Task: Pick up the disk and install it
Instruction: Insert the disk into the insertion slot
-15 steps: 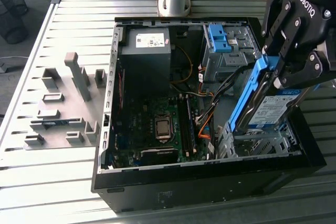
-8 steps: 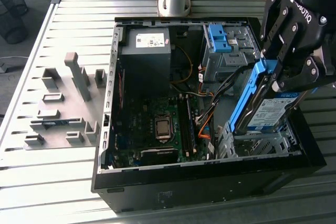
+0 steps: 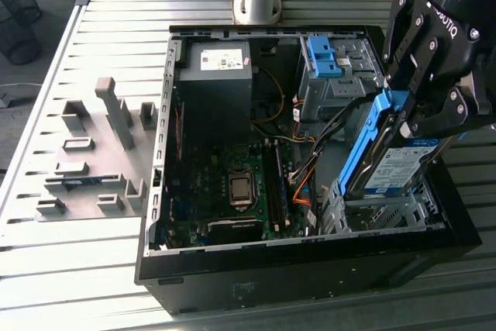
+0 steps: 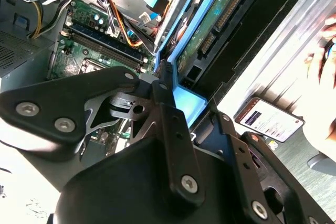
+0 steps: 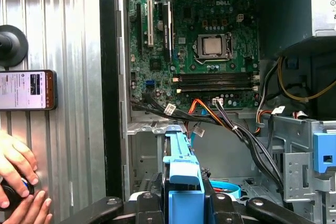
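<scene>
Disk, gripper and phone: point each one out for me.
disk [image 3: 399, 167], exterior view, on its label.
gripper [image 5: 184, 204], first wrist view, midway between its fingertips.
phone [image 5: 26, 90], first wrist view, on its screen.

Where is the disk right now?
The disk is on the exterior view's right, gripped in the hand and tilted over the metal drive cage at that side of the open computer case.

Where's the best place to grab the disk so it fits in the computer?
I'd pinch its upper end, one finger on each flat face, coming from above. The disk is thin and stands tilted over the metal bay, so its lower end and blue side rails are free to slide in. The gripper holds it so.
</scene>
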`<action>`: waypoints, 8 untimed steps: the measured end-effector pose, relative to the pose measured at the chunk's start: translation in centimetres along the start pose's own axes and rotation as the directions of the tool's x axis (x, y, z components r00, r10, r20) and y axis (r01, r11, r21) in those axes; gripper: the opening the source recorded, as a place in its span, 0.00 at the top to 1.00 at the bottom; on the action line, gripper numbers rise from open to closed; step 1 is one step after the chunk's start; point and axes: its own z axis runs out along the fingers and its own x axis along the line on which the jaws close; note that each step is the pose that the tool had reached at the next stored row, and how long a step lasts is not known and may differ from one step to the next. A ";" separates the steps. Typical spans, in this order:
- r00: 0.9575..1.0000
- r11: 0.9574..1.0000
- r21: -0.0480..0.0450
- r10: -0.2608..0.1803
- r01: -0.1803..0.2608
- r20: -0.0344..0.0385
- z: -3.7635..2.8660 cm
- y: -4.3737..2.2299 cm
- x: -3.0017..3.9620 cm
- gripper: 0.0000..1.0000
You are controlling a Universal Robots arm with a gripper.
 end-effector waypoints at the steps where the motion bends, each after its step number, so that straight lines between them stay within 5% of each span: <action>1: 1.000 1.000 0.000 0.000 0.000 0.000 0.00 0.00 0.00 0.64; 8: 1.000 1.000 0.000 0.000 0.000 0.000 0.34 0.00 0.00 0.63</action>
